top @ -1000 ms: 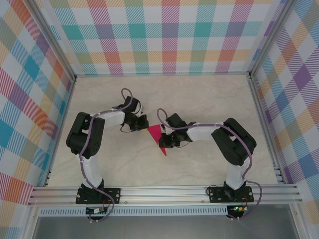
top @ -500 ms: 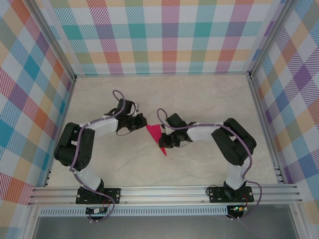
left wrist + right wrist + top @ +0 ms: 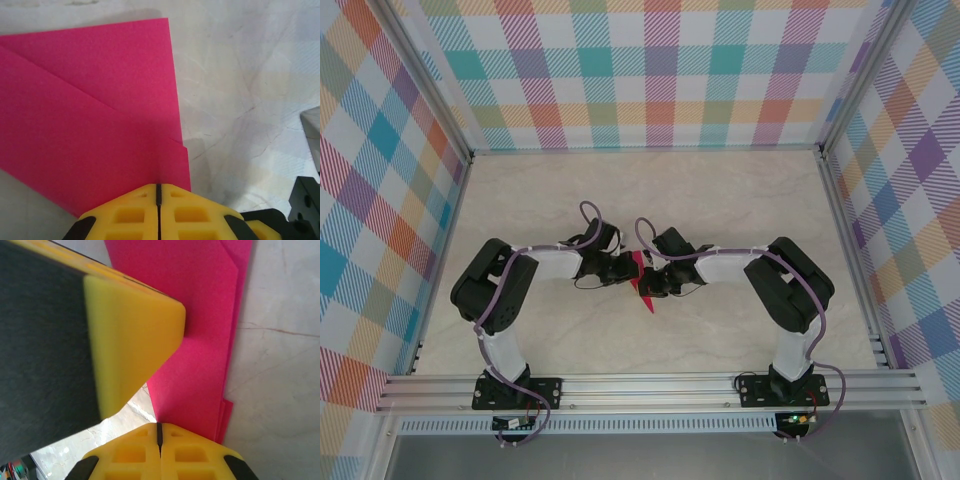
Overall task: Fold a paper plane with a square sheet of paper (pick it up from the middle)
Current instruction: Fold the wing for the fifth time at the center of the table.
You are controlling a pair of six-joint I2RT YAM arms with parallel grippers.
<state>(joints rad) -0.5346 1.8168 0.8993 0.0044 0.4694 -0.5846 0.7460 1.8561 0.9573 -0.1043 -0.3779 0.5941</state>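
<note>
Magenta-pink thin sheet of paper [image 3: 90,110], part-folded with a pointed end, lies flat on the pale marbled table [image 3: 720,200]. The left hand [image 3: 158,189], closed and empty, has swung in to the sheet's left edge. The right hand [image 3: 159,427], closed, stays over its right side. Pressing the next crease looks likely.

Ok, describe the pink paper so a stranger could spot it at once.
On the pale marbled table inside plaid walls, look to the middle, where two black arms meet. Between the left claw and right claw lies a folded magenta-pink sheet of paper, tapering towards the near edge, the one solid bright colour on the tabletop.
</note>
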